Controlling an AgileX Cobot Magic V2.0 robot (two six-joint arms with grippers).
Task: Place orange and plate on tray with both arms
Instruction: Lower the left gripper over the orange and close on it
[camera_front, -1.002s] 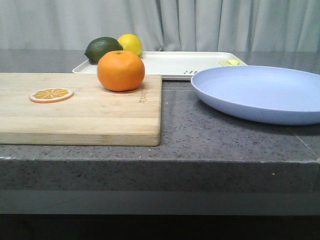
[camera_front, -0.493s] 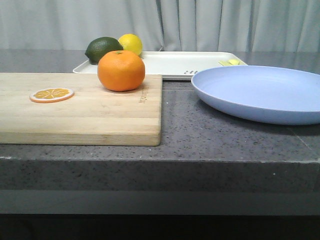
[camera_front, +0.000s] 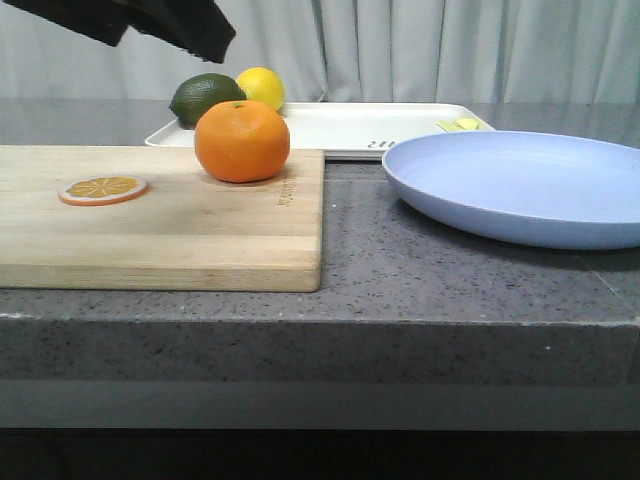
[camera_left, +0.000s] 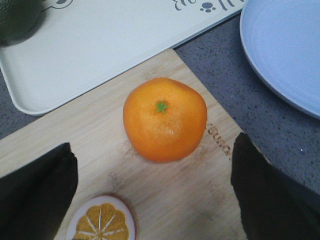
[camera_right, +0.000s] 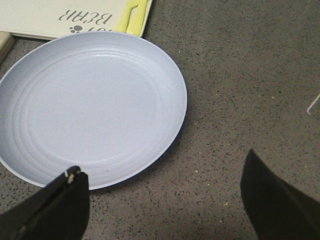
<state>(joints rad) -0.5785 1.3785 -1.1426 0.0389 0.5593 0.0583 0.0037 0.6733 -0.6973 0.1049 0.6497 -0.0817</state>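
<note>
Now my left tool (camera_left: 150, 200) swings into view above the cutting board (camera_front: 200, 230), jaws wide apart over the orange (camera_front: 242, 141). Right tool (camera_right: 160, 200), also spread, hovers by the plate (camera_right: 90, 110); tray (camera_front: 350, 125) waits behind.

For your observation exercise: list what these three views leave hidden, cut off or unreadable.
- Front view: the right pincer is out of frame; only a dark part of the left arm shows at the top edge.
- Front view: the orange hides part of the tray rim.
- Front view: the plate runs off the right edge.
- Front view: the tray's lettering is too small to read.
- Left wrist view: the green fruit is cropped at the corner.
</note>
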